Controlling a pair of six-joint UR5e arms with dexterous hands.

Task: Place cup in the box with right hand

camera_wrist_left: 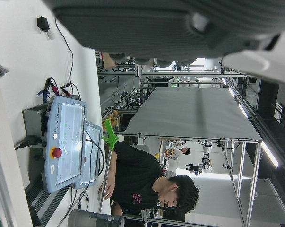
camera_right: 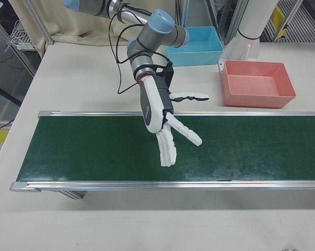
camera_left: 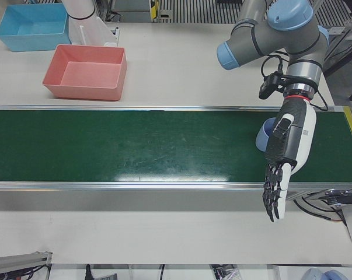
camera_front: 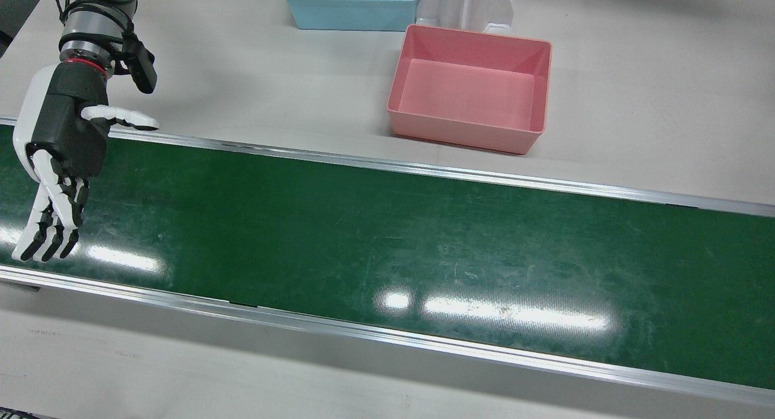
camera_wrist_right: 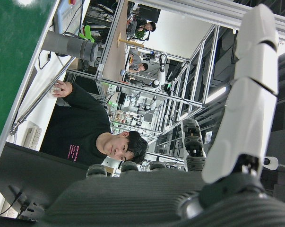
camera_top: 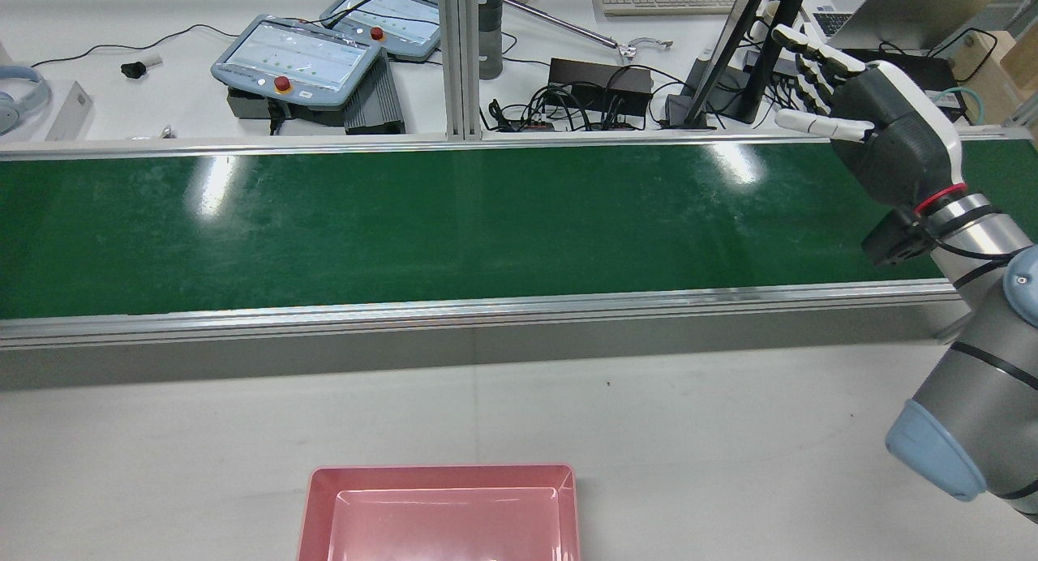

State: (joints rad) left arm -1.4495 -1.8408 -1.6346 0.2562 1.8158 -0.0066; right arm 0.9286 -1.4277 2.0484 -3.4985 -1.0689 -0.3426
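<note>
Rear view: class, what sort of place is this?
Probably a robotics lab or test station: a green conveyor belt, teach pendants with red stop buttons on the cabled bench, and the right hand open above the belt.

no legible text anywhere (shirt print too small)

We see the belt (camera_front: 387, 249) across the table (camera_front: 636, 104) | box (camera_front: 472, 89) on the table, on robot side of the belt | second box (camera_front: 351, 7) behind it | right hand (camera_front: 57, 158) above one belt end | left hand (camera_left: 283, 157) above the opposite end
</note>
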